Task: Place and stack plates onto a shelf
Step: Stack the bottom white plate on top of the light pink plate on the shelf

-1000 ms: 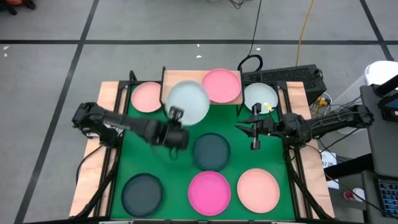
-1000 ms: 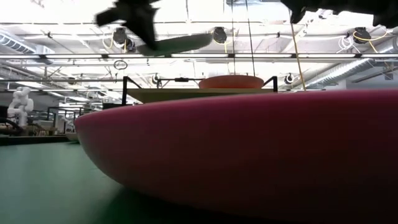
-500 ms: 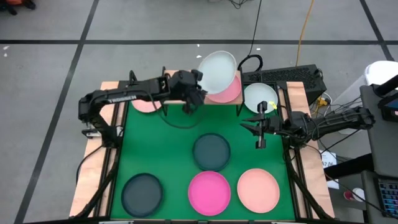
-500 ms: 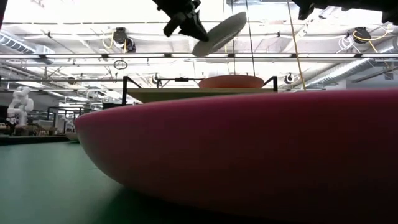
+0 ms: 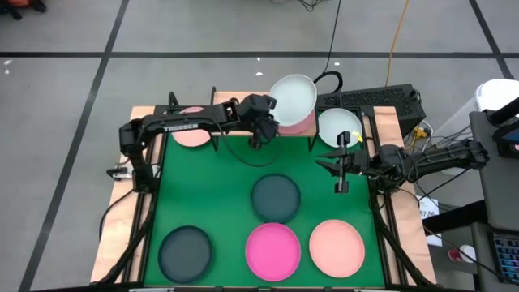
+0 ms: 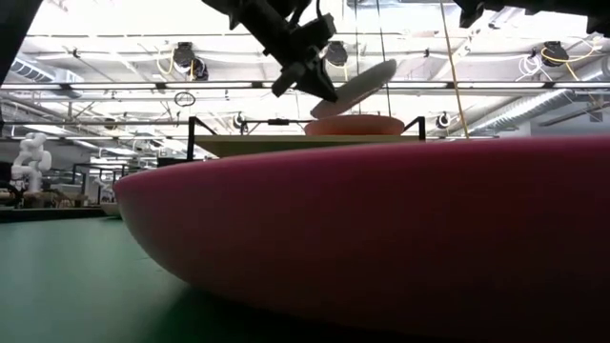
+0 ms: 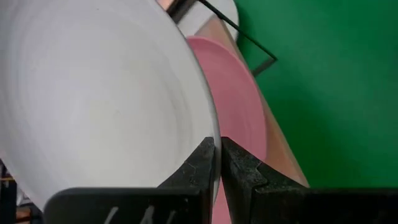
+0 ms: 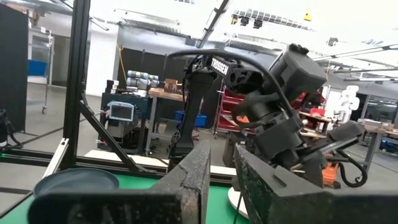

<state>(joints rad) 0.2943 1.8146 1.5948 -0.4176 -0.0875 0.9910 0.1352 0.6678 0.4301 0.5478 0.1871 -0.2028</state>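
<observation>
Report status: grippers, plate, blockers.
Left gripper shut on pale plate, tilted above rose plate on shelf. Right gripper idle over mat's right side, holding nothing. No blockers visible.

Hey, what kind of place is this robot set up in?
Probably a robotics lab or workshop hall: the low view shows an open ceiling with pipes and ducts and a white robot arm, and the right wrist view shows workbenches with equipment.

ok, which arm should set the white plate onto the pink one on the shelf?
Left. The left gripper already grips the white plate by its rim, tilted just above the pink plate on the shelf. The right gripper hangs over the green mat, holding nothing.
</observation>
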